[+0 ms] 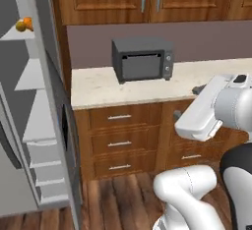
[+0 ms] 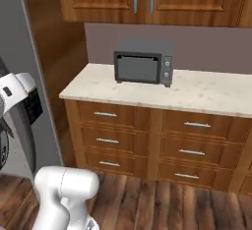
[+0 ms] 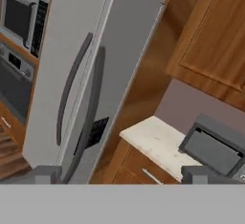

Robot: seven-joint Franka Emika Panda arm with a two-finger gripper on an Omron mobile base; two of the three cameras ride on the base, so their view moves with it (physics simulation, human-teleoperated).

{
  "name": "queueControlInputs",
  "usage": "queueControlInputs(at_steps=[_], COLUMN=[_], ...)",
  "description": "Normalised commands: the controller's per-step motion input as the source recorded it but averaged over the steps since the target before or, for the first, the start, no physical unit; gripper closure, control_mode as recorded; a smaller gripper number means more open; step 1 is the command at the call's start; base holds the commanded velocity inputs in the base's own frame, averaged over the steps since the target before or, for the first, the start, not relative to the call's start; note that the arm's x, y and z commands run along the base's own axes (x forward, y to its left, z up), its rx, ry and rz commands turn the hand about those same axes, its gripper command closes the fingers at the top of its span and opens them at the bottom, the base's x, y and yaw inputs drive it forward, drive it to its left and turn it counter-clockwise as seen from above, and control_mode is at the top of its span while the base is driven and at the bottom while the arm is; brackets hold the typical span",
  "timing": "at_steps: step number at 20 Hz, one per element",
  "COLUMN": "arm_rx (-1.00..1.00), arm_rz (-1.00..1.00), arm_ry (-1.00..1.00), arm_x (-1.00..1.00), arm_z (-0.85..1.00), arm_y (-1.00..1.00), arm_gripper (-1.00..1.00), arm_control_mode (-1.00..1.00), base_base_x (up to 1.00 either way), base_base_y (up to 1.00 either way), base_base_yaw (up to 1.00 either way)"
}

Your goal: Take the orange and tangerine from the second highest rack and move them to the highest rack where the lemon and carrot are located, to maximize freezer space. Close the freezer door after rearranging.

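In the hand view my gripper [image 3: 122,175] is open, its fingertips [image 3: 48,174] wide apart with nothing between them. It looks from a distance at the tall grey freezer [image 3: 72,50], which has two long curved dark handles [image 3: 72,84]. In the left base view the freezer door [image 1: 54,101] stands open, edge-on, and pale-grey shelves [image 1: 37,126] show to its left. Small orange-coloured fruit [image 1: 24,24] lies on the top visible shelf [image 1: 19,34]. I cannot tell which fruit it is or which rack this is. The arm is away from the shelves, at the right.
A dark toaster oven [image 1: 142,59] stands on the pale stone counter [image 1: 98,89] above wooden drawers [image 1: 120,143]. Wooden wall cabinets [image 2: 147,0] hang overhead. A built-in microwave and oven column [image 3: 16,36] sits beside the freezer. The floor is wood planks [image 2: 147,204].
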Motion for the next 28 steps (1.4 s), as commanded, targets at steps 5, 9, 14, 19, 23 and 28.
queueControlInputs(at_steps=[5, 9, 14, 19, 23, 28], arm_rx=[0.00, 0.00, 0.00, 0.00, 0.00, 0.00], arm_rz=[0.00, 0.00, 0.00, 0.00, 0.00, 0.00], arm_ry=[0.00, 0.00, 0.00, 0.00, 0.00, 0.06], arm_x=[0.00, 0.00, 0.00, 0.00, 0.00, 0.19], arm_z=[0.00, 0.00, 0.00, 0.00, 0.00, -0.02], arm_y=[0.00, 0.00, 0.00, 0.00, 0.00, -0.01], arm_gripper=[-1.00, -1.00, -1.00, -1.00, -1.00, -1.00], arm_control_mode=[1.00, 1.00, 1.00, 1.00, 1.00, -1.00], base_base_x=[0.85, 0.76, 0.61, 0.52, 0.43, 0.17], base_base_y=[-0.57, -0.61, -0.67, -0.60, -0.50, -0.04], base_base_yaw=[0.81, 0.91, 0.89, 0.81, 0.72, 0.10])
